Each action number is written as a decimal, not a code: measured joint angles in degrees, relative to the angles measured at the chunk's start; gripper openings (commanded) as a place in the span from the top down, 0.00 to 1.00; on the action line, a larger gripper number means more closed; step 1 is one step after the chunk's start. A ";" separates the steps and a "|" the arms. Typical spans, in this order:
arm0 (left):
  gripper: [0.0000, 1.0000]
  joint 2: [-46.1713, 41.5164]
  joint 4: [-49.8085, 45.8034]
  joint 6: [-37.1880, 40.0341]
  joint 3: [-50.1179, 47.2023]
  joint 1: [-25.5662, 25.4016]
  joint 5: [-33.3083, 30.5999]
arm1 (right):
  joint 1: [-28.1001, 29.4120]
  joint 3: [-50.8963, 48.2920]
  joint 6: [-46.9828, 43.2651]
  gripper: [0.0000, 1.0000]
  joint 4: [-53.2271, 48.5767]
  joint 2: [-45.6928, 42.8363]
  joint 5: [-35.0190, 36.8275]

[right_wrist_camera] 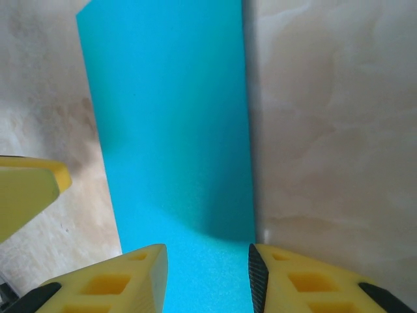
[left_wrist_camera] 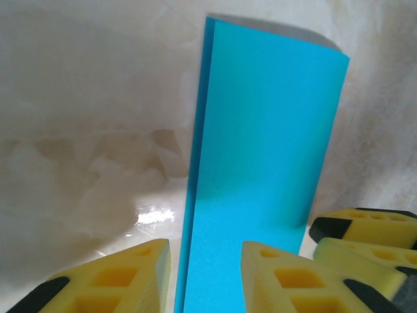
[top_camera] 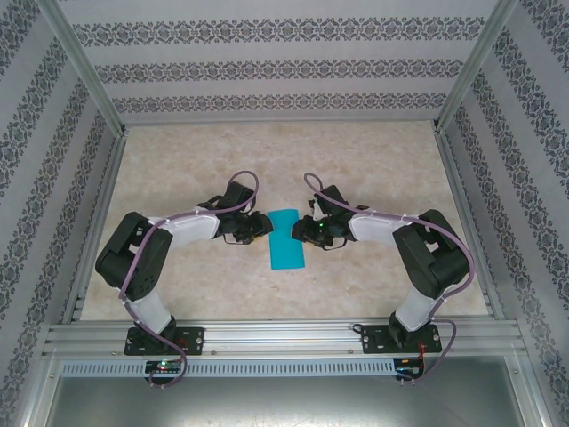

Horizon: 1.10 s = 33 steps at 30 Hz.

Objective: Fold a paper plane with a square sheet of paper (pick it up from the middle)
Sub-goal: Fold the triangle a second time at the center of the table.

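Folded sheet of paper (top_camera: pixel 285 238) on the bench (top_camera: pixel 373 160), midway between my 2 arms, long axis running away from the bases. Left pincer (left_wrist_camera: pixel 205 253) and right pincer (right_wrist_camera: pixel 207 251) stand apart, each over 1 long side, equally near.

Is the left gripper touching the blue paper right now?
Cannot tell. Left wrist view: one left gripper finger overlaps the paper, but no contact or gap shows plainly.

Lab test cell: aluminium frame (top_camera: pixel 284 338), patterned walls (top_camera: pixel 284 67)
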 measured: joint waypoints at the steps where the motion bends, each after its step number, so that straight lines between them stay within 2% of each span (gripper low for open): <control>1: 0.64 0.33 0.00 0.00 0.00 0.00 0.15 | 0.00 -0.02 0.17 0.61 0.26 -0.07 0.00; 33: 0.64 4.48 4.28 -1.31 0.17 0.00 5.73 | -0.37 -1.14 2.71 0.62 5.42 2.12 -1.14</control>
